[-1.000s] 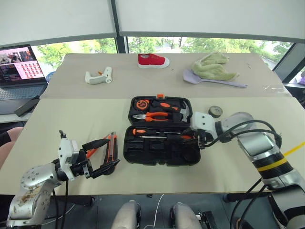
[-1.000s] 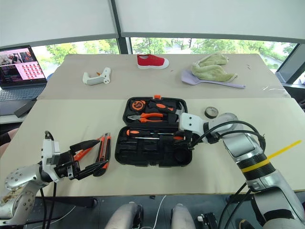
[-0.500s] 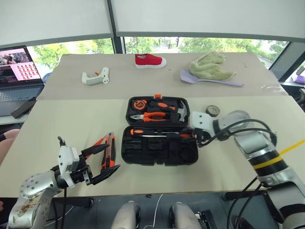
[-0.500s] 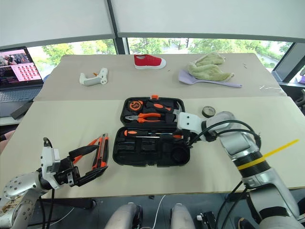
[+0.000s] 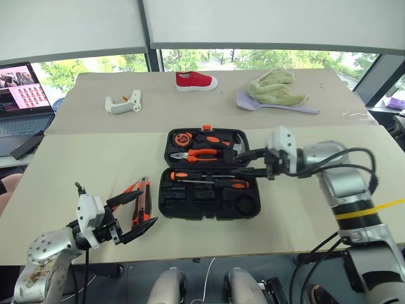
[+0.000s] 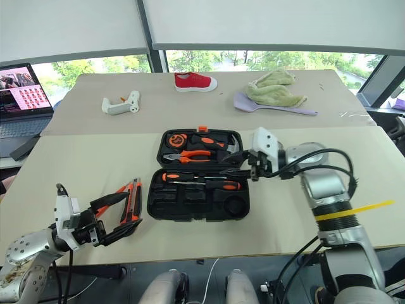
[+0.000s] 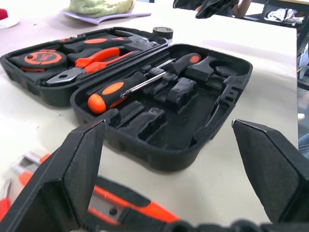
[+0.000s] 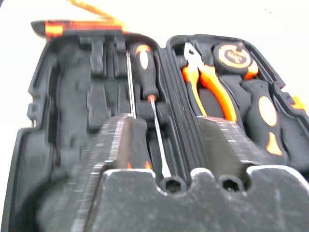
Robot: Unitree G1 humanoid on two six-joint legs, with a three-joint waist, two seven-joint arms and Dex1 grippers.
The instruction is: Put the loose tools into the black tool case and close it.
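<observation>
The black tool case (image 5: 209, 174) lies open at the middle of the table (image 5: 76, 164), two screwdrivers (image 5: 209, 179) seated in its near half (pliers, hammer and tape measure fill the far half). The right gripper (image 5: 243, 163) hovers over the case's right side, fingers slightly parted, grasping nothing. The left gripper (image 5: 136, 212) is spread wide and empty beside the utility knife (image 5: 146, 199) lying left of the case.

My arms: silver-grey metal segments w/ rounded joints. Right arm (image 5: 338, 183) has a yellow-and-black band, black cables looping round the forearm, white wrist block. Left arm (image 5: 44, 253) looks scuffed, brownish stains, thin black cable. Each gripper: two black wedge-shaped fingers (image 7: 72, 169).
</observation>
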